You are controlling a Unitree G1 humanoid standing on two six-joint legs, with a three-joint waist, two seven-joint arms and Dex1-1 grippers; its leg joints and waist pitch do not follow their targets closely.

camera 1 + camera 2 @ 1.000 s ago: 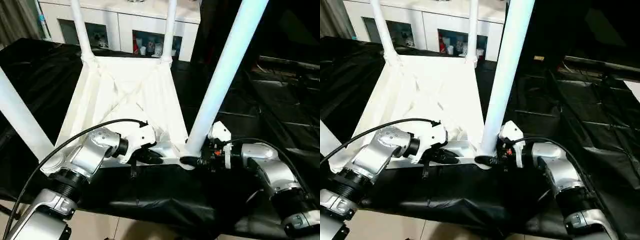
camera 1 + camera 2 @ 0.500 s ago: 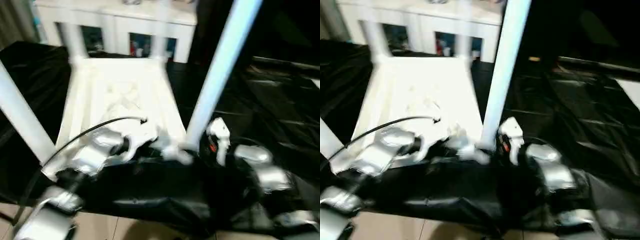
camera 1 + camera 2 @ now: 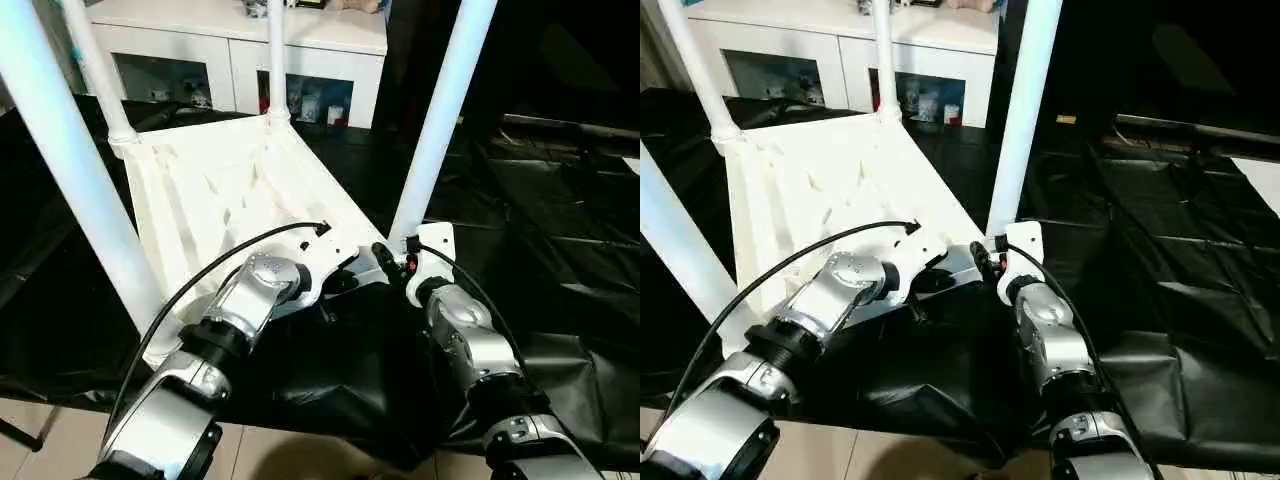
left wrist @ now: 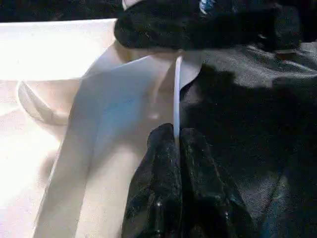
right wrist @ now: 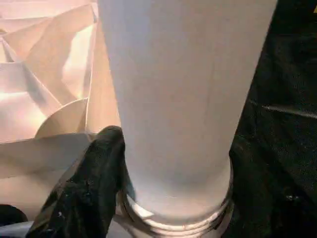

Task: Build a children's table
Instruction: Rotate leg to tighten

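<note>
The white children's table lies upside down on the black-draped work table, ribbed underside (image 3: 230,190) up, all four legs standing in its corner sockets. My left gripper (image 3: 335,285) is shut on the thin rim (image 4: 177,99) of the near edge, which sits pinched between its black fingers (image 4: 158,198). My right gripper (image 3: 392,262) is at the foot of the near right leg (image 3: 440,110). Its black fingers are on either side of that leg (image 5: 183,99) just above its collar. The near left leg (image 3: 70,170) rises close on my left.
A white cabinet (image 3: 330,50) with glass-fronted shelves stands behind the work table. Wrinkled black cloth (image 3: 560,230) covers the table to the right. The cloth hangs over the near edge (image 3: 330,400), with pale floor (image 3: 60,440) below.
The table has swung round: its near right corner now lies farther from me and its near left corner closer. Both grippers have kept their holds and moved with it.
</note>
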